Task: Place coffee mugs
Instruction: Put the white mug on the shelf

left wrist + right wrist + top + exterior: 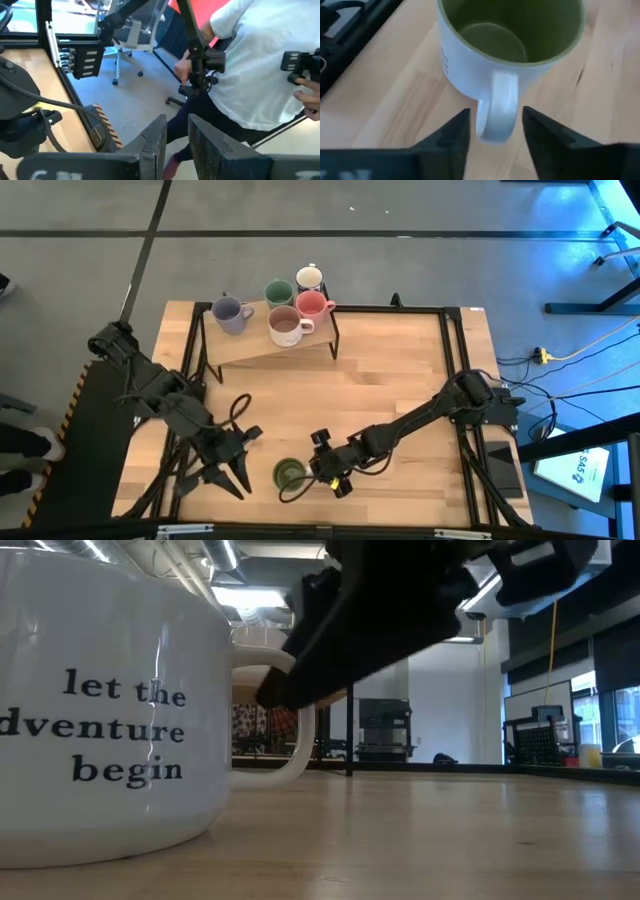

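With five small ceramic mugs (lavender-blue [230, 313], teal-green [278, 292], pale with brown inside [285, 325], pink [312, 304], white with blue pattern [309, 278]) already standing on the raised wooden shelf [262, 350] at the table's far side, the task appears mostly done. One white mug with green interior [507, 47] is left near the front edge of the wooden table [400, 370], where the right gripper [494, 129] has its fingers spread either side of the white handle [496, 107], not yet pinching it. Left of that mug, the left gripper [176, 145] waits with fingers almost pressed together, holding nothing.
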Robot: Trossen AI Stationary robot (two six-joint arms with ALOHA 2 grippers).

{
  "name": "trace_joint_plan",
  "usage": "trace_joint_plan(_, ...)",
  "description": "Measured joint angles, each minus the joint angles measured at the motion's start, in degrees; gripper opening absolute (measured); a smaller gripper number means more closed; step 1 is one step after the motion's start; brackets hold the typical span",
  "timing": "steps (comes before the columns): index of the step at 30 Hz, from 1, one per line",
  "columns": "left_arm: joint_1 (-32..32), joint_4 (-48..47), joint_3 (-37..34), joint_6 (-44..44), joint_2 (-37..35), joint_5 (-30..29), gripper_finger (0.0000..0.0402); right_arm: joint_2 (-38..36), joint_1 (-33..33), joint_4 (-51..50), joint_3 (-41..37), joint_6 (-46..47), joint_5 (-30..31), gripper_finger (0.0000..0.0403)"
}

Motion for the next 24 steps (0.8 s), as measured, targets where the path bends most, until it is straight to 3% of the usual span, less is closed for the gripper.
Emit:
trace_joint_plan(10,0.0,3.1,0.0,0.0,0.3,-1.7,0.0074,2.6,-0.1,4.6,0.0,0.3,-2.6,0.0034)
trace_joint_plan(13,0.0,3.4,0.0,0.0,0.3,-3.9,0.0074,2.7,0.0,4.8,0.1,1.6,-2.0,0.0034)
trace_joint_plan(18,0.2,-0.9,0.0,-6.1,0.3,-15.4,0.0074,2.7,0.0,4.9,0.3,4.5,0.5,0.0034)
trace_joint_plan(24,-0.2,-1.6,0.0,-3.0,0.6,-12.9,0.0074,2.7,-1.0,2.3,2.8,5.5,2.7,0.0034)
